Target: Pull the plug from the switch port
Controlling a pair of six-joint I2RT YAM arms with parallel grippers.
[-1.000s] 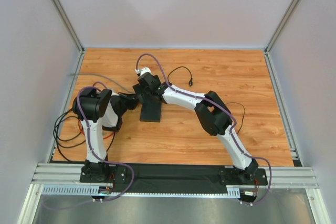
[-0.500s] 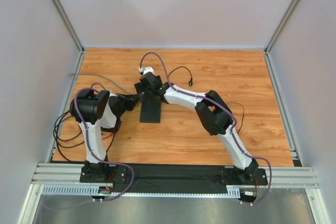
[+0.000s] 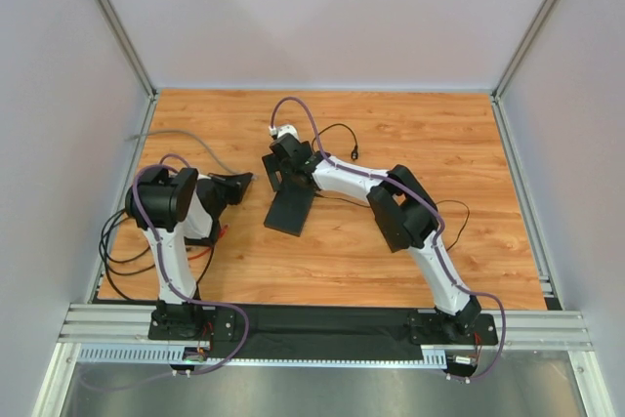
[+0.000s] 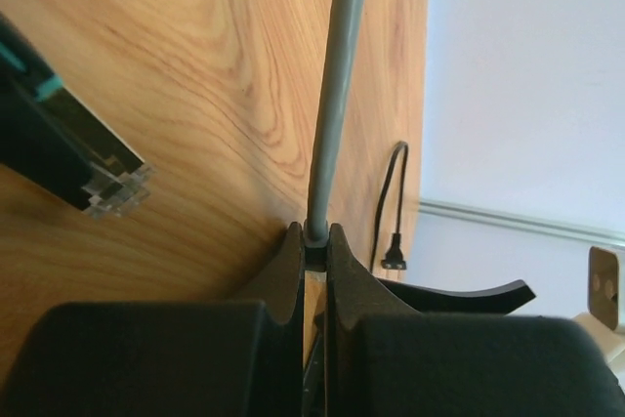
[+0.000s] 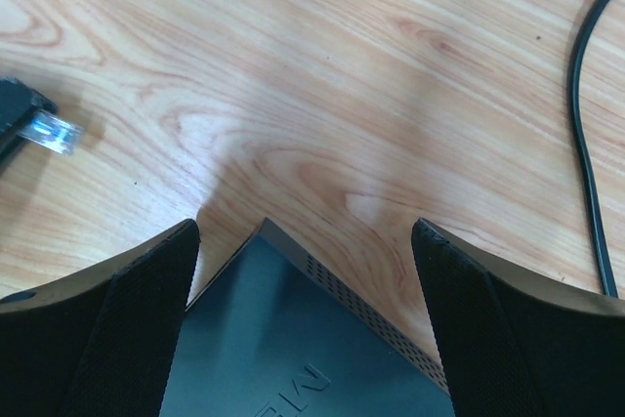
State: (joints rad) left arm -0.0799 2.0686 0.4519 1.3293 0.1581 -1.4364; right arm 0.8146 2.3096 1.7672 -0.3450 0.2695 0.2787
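The worktop (image 3: 332, 266) is of orange-brown wood with a clear grain. Pale grey walls (image 3: 322, 17) close it on three sides, with aluminium posts (image 3: 112, 21) at the far corners. Aluminium rails (image 3: 103, 324) run along the near edge. The light is soft and even.

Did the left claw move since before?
Yes. The left claw slid left, toward the table's left edge rail, pulling its grey cable away from the switch.
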